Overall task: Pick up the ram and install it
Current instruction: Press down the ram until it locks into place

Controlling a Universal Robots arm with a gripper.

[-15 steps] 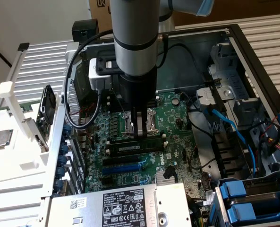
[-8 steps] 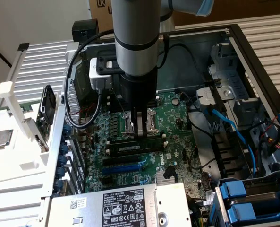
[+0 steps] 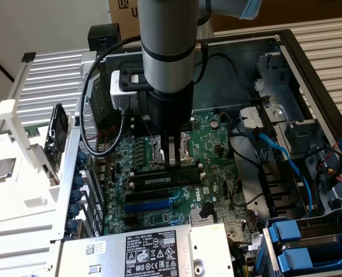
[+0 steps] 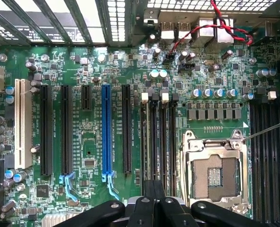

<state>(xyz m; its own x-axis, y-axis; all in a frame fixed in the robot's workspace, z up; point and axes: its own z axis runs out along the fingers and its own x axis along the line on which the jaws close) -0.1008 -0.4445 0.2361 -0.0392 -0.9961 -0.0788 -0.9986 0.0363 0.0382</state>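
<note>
Your claw is closed, pressing on the ram in its slot; push straight down, evenly.

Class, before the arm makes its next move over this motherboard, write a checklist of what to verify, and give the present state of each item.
1. Tool closed: ok, the fingers are together.
2. Tool over the memory slots: ok, it stands above them, beside the CPU socket.
3. Ram lined up with the slots: ok, it lies along them just under the tool.
4. Ram fully seated: cannot tell.
5. White slot latches locked: cannot tell.
6. Black cable clear of the slots: ok, it loops off to the exterior view's left.
</note>
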